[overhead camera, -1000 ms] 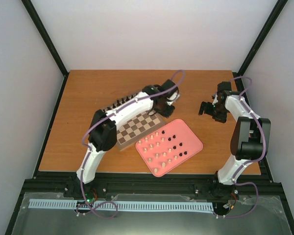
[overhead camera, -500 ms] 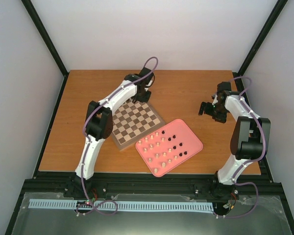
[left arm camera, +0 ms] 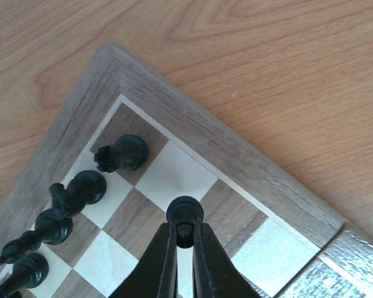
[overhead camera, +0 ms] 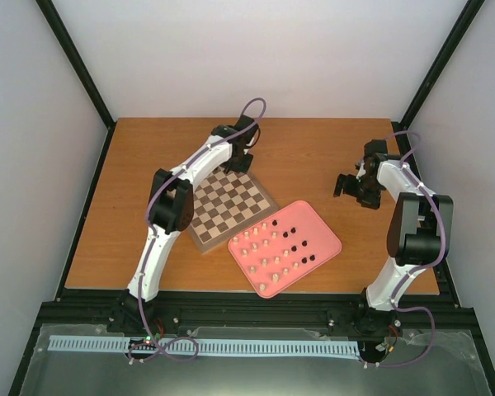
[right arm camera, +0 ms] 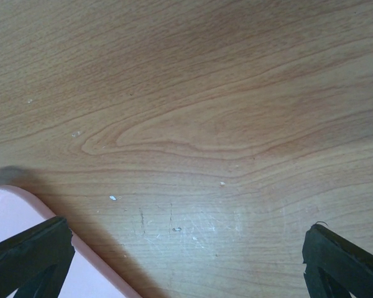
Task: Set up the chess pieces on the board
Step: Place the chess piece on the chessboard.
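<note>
Left claw point(left arm camera: 184, 234) pinched a dark pawn point(left arm camera: 185, 211) at a square near the board point(left arm camera: 193, 133) corner. A skewed release could have tipped it toward the rook point(left arm camera: 121, 154) at ten o'clock. Right claw point(right arm camera: 186, 261) hung open over the surface point(right arm camera: 205, 93).

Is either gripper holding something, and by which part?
The left gripper pinches a small dark pawn by its round head; the open right gripper holds nothing.

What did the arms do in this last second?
The left gripper swung left from the board's right corner to its far corner, where it pinches a dark pawn over a square. The right gripper and the tray stayed put.
</note>
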`<state>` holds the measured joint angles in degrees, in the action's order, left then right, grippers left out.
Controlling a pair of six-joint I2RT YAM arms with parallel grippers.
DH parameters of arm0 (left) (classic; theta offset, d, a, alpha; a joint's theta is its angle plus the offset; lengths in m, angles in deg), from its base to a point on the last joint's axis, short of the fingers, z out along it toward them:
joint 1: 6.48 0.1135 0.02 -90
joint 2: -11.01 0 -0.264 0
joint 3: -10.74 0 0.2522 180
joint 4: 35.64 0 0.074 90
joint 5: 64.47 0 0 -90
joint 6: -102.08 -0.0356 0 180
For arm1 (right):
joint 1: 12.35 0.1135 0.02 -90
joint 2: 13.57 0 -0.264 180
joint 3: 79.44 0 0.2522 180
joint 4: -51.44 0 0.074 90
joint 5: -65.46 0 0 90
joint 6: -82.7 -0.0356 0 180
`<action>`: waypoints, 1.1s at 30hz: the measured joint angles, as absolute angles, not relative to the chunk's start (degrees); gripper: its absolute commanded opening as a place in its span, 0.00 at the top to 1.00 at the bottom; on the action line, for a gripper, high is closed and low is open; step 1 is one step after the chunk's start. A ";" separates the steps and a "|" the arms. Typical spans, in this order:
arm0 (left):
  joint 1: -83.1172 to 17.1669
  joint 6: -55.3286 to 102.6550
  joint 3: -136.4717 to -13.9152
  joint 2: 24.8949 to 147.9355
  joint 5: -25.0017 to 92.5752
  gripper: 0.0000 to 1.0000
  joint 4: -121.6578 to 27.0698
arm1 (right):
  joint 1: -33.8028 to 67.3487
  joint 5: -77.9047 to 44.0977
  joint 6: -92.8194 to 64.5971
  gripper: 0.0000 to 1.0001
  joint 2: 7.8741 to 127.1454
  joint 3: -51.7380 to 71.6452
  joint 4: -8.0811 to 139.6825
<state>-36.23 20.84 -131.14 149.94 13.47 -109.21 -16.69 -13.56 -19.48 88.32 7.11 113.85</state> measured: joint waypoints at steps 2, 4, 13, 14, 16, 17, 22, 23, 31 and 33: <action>-35.86 20.84 -131.14 149.96 13.19 0.99 -109.21 | -16.69 -13.56 -19.48 0.00 88.77 7.14 113.85; -35.58 20.84 -131.18 150.03 13.03 0.98 -109.23 | -16.69 -13.56 -19.48 0.00 89.23 7.14 113.85; -35.40 20.88 -131.79 150.66 12.38 0.97 -108.77 | -16.69 -13.54 -19.24 0.00 89.93 7.51 113.87; -35.40 20.90 -132.01 150.80 12.29 0.97 -108.77 | -16.69 -13.54 -19.22 0.00 89.93 7.53 113.87; -35.40 20.88 -132.97 151.36 12.16 0.96 -108.64 | -16.69 -13.54 -19.15 0.00 89.93 7.55 113.87; -35.40 20.88 -133.28 151.65 12.07 0.96 -108.40 | -16.69 -13.54 -19.13 0.00 89.93 7.55 113.87; -35.36 20.90 -133.94 152.87 11.81 0.95 -108.05 | -16.69 -13.54 -19.11 0.00 89.93 7.55 113.89; -35.34 20.90 -134.02 153.05 11.81 0.95 -108.05 | -16.69 -13.54 -19.11 0.00 89.93 7.55 113.89; -34.97 21.01 -134.13 153.46 11.68 0.93 -107.77 | -16.69 -13.54 -19.11 0.00 90.00 7.55 113.89; -34.88 21.10 -134.13 153.48 11.68 0.93 -107.74 | -16.69 -13.54 -19.11 0.00 90.11 7.55 113.89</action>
<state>-34.88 21.10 -134.13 153.48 11.68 -107.74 -16.69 -13.54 -19.11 90.11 7.55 113.89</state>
